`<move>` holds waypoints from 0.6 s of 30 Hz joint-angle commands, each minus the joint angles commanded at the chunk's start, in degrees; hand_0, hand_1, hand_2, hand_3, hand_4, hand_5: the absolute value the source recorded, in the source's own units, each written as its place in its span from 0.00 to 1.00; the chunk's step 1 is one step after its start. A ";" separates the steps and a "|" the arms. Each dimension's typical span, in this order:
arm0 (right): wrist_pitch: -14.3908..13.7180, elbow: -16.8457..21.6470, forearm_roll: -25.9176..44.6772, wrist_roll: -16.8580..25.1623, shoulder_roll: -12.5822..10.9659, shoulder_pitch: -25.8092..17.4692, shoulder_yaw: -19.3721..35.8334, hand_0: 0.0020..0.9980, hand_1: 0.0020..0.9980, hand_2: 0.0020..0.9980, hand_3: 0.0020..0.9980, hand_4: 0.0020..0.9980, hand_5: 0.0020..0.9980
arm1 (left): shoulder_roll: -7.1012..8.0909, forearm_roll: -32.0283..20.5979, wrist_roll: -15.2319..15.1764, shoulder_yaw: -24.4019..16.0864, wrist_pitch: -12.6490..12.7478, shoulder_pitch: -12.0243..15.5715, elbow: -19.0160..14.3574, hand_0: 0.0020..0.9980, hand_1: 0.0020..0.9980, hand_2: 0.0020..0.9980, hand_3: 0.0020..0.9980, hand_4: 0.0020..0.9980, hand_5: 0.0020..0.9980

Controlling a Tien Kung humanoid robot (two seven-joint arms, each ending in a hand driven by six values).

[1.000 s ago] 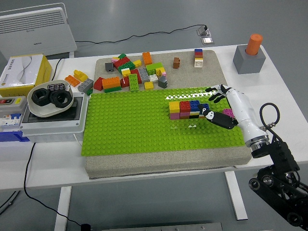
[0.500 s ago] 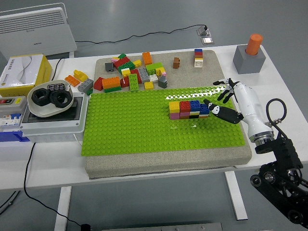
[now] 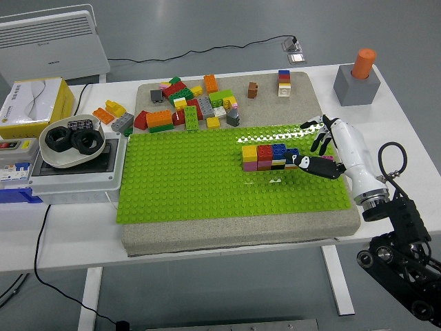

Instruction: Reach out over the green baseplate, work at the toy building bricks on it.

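1. The right hand (image 3: 318, 150) has shifted back in toward the bricks (image 3: 270, 156) after drawing slightly away half a second ago; its dark thumb now points at the blue end of the row and looks to be touching it or just short of it, which I cannot settle.
2. The hand is open: the fingers (image 3: 318, 131) fan out upward, away from the thumb, and nothing is held between them.
3. The pink brick that lay under the wrist a second ago is barely visible now, hidden by the hand.
4. The row itself has not moved: yellow, red and blue tops over pink, yellow and black.
5. Judged from this, the hand is lining up again for a push or pinch at the row's end; no brick has come loose yet.
6. The bricks lie just left of the thumb tip, on the baseplate (image 3: 193, 186), whose far corner is under the palm.
7. The left hand is out of view.
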 joint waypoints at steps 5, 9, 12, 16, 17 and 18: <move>1.48 0.84 -1.23 1.66 -0.33 -0.12 -0.50 0.35 0.24 0.30 0.55 0.76 0.31 | -0.10 0.38 0.22 -0.18 -0.20 0.11 0.00 0.73 0.61 0.61 0.61 0.67 0.55; 2.20 0.90 -1.94 1.90 -0.45 -0.20 -0.81 0.35 0.24 0.30 0.55 0.76 0.31 | -0.11 0.62 0.38 -0.35 -0.38 0.18 0.00 0.73 0.61 0.61 0.61 0.67 0.55; 2.48 0.90 -2.52 1.78 -0.38 -0.32 -0.75 0.40 0.31 0.39 0.56 0.75 0.31 | -0.18 0.74 0.55 -0.43 -0.58 0.36 0.00 0.73 0.61 0.60 0.61 0.67 0.55; 2.73 1.16 -3.95 1.30 -0.60 -0.33 -0.57 0.48 0.45 0.52 0.57 0.74 0.30 | -0.38 0.95 0.90 -0.60 -0.94 0.78 0.00 0.73 0.61 0.60 0.61 0.67 0.55; 2.83 1.28 -4.46 1.07 -0.72 -0.32 -0.38 0.48 0.45 0.52 0.57 0.74 0.30 | -0.45 1.10 0.99 -0.75 -0.99 0.92 0.00 0.73 0.61 0.60 0.61 0.67 0.55; 2.87 1.33 -4.70 0.96 -0.78 -0.32 -0.28 0.48 0.45 0.52 0.57 0.74 0.30 | -0.48 1.17 1.03 -0.82 -1.01 0.97 0.00 0.73 0.61 0.60 0.61 0.67 0.55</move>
